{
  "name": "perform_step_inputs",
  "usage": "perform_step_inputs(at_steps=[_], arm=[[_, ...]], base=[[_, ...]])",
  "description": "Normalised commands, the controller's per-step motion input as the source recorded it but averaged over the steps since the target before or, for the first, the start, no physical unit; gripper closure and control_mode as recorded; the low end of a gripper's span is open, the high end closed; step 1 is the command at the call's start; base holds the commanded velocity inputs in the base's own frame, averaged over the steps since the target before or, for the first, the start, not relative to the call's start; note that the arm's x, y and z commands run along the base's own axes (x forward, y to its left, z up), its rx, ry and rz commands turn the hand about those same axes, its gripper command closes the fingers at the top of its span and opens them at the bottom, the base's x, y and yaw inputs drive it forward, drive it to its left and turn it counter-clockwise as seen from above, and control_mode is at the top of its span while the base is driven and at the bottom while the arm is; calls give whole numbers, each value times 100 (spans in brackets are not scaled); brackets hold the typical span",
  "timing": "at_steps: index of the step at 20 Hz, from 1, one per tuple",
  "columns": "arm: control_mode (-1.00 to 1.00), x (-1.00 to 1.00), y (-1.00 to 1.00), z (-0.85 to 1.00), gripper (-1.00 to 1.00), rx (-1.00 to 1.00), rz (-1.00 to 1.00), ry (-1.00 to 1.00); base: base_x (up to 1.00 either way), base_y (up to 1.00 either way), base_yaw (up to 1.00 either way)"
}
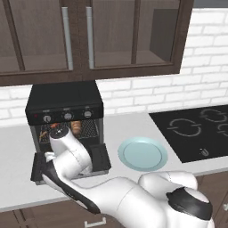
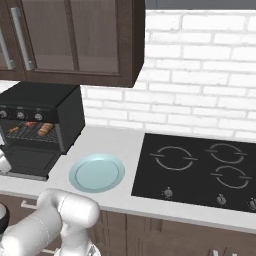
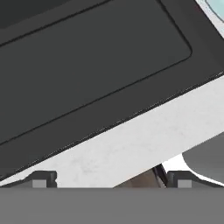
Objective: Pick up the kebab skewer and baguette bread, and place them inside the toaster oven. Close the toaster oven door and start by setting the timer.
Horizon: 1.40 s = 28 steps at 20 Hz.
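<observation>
The arm (image 1: 133,196) has glossy white rounded shells, bulbous at the joints. A dark grey cap sits at 4 o'clock in the left base view; a black band runs toward 8 o'clock.

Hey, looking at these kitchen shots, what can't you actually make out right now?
- Toaster oven door: in the left base view the arm covers its middle.
- Baguette bread and kebab skewer: on the rack, too small in the right base view for detail.
- Toaster oven: left side cut off by the right base view's edge.
- Knobs: markings too small to read.
- Tool: tips wide apart in the hand view; contact with the door unclear.
</observation>
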Motion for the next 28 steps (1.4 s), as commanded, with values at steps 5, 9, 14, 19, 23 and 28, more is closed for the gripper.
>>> perform_step_inputs(at_steps=[5, 9, 14, 19, 23, 28], arm=[[-100, -34, 0, 2, -100, 0, 34, 8], [-100, -2, 0, -3, -100, 0, 37, 8], [-100, 6, 0, -8, -100, 0, 33, 10], [-100, 0, 0, -31, -100, 0, 19, 8], [-100, 6, 0, -22, -100, 0, 6, 0], [-100, 20, 0, -15, -100, 0, 0, 0]], base=[[0, 0, 0], [0, 0, 0], [0, 0, 0], [0, 0, 0], [0, 0, 0], [0, 0, 0]])
